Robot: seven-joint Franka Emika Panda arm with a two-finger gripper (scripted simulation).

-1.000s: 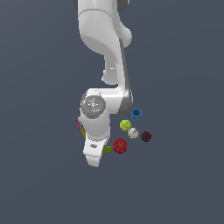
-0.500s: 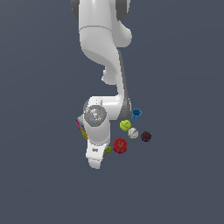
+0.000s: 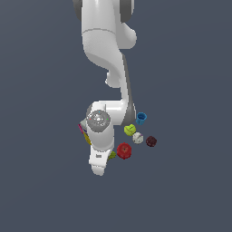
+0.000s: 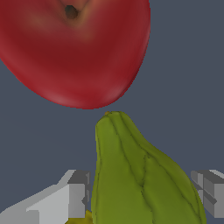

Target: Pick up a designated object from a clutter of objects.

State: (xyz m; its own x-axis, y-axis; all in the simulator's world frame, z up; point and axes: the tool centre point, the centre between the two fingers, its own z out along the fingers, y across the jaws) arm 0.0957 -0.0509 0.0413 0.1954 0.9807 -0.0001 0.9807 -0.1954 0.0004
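Straddling the pear (image 4: 140,175) low in the wrist view, my pincer (image 4: 144,197) stands apart, one finger (image 4: 72,197) either side so it can close across the narrow body. Apple (image 4: 74,48) sits just beyond its tip, upper left. In the exterior view, my arm hides most of the pear (image 3: 112,155), beside the apple (image 3: 124,150).

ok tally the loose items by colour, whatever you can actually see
red: 1, apple-like fruit
olive green: 1, pear-like object between the gripper fingers
bright yellow-green: 1, ball
white: 1, ball
dark maroon: 1, lump
blue: 1, cup
yellow: 1, partly hidden item
pink and white: 1, partly hidden item
total: 8; arm hides more
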